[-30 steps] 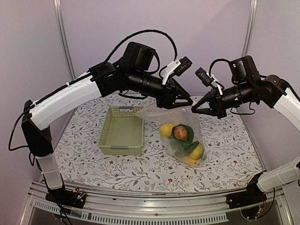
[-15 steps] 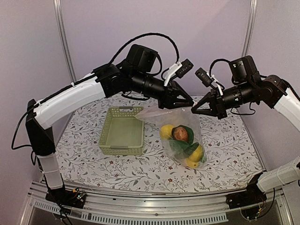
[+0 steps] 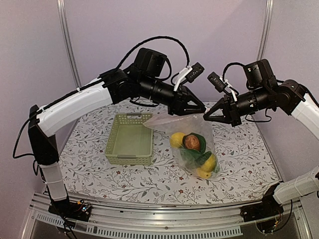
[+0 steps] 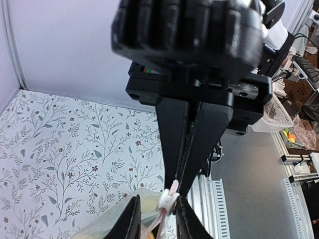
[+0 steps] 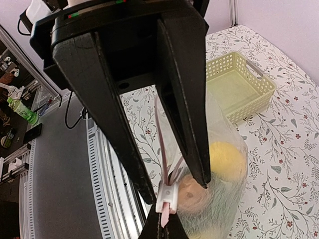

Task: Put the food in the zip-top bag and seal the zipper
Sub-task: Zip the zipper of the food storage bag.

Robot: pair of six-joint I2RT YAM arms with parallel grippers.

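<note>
Basket [image 3: 130, 142], pale green, sits left of the counter's [image 3: 244, 164] middle, closer to the far edge than the near one. Over its far right corner the left gripper [image 3: 201, 108] reaches in toward the top of the bag [image 3: 167, 120]. In the wrist views its fingers stand apart with the pink zipper [image 5: 159, 144] running between them, so it is released rather than clamped. The bag hangs from that raised top edge around the counter's middle, and its lower end appears to rest toward the near edge. The food [image 3: 192, 142] is inside it: yellow lemons, a brown round piece and green leaves. From the right edge the right gripper [image 3: 207, 117] meets the left one almost tip to tip, clenched on the zipper's pink end just beside the white slider [image 5: 167, 198].
</note>
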